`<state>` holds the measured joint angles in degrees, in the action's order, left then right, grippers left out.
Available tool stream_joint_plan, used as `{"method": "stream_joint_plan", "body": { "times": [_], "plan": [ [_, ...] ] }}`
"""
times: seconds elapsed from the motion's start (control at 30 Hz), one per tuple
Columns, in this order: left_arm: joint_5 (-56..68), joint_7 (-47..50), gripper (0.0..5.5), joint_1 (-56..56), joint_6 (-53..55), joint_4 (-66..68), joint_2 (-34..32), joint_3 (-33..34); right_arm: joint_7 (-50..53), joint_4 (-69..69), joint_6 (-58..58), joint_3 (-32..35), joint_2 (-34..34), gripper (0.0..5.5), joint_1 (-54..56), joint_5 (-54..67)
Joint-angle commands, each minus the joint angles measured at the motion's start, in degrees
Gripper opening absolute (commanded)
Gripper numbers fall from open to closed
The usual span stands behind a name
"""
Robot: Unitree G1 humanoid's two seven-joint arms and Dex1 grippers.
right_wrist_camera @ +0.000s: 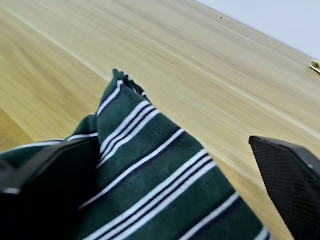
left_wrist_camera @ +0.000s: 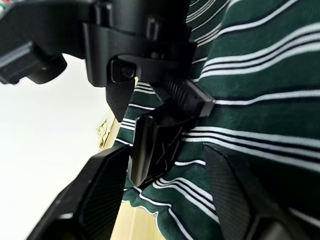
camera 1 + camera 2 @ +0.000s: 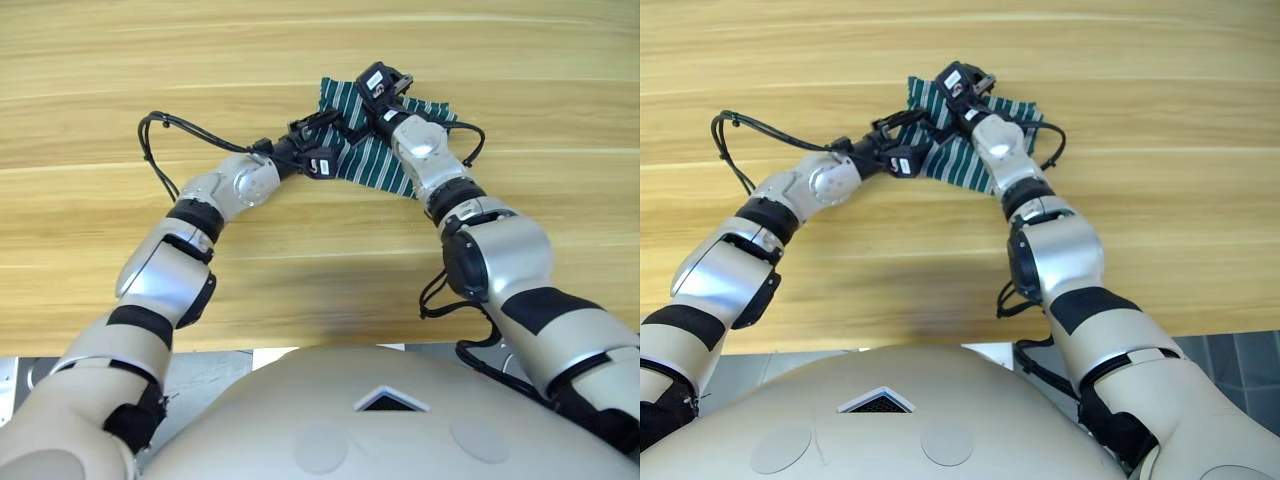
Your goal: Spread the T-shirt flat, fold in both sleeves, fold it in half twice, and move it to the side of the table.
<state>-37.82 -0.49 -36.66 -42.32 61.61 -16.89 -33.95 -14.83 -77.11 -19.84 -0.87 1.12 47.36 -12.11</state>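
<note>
Left eye view: table runs wide past the shirt on every edge; left claw and right claw over it, both spread.

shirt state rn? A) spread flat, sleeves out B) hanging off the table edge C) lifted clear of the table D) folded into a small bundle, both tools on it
D: the green striped shirt lies as a small folded bundle on the wooden table, with the left tool and the right tool both down on it.
</note>
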Motion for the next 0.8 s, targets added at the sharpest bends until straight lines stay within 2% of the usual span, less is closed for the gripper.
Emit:
{"method": "stream_joint_plan", "body": {
  "times": [0.03, 0.13, 0.23, 0.43, 0.57, 0.73, 0.8],
  "plan": [
    [-2.54, -3.05, 2.71, 6.32, 1.83, 5.47, -2.84, -2.73, 4.97, 1.06, 0.40, 6.81, 7.34, 5.34, 4.47, 5.52],
    [-2.00, -2.93, 2.71, 6.38, 1.64, 5.69, -2.84, -2.47, 4.04, 0.94, 0.29, 6.87, 7.35, 5.34, 4.03, 3.97],
    [0.32, -1.69, 2.71, 6.15, 0.21, 5.58, -3.09, -0.76, 4.94, 0.57, 0.11, 2.40, 7.50, 5.34, 2.28, -1.54],
    [14.66, -2.07, 2.71, 5.50, -12.36, 1.05, -2.34, 9.74, 3.82, 0.40, -1.00, -0.20, 6.74, 5.34, 0.26, -3.37],
    [24.74, -5.65, 2.71, 5.50, -18.26, -2.23, -0.76, 16.06, 1.85, 0.82, -2.58, -0.66, 6.21, 5.34, 0.06, -2.70],
    [20.19, -4.40, 2.71, 5.04, -16.05, -1.14, -1.25, 15.79, 0.49, 1.39, -4.58, -0.15, 5.90, 5.34, 0.26, -1.33],
    [18.48, -3.96, 2.71, 5.35, -15.73, -0.97, -1.08, 15.52, 2.33, 1.98, -6.07, 2.30, 6.14, 5.34, 1.21, 1.05]
  ]
}}
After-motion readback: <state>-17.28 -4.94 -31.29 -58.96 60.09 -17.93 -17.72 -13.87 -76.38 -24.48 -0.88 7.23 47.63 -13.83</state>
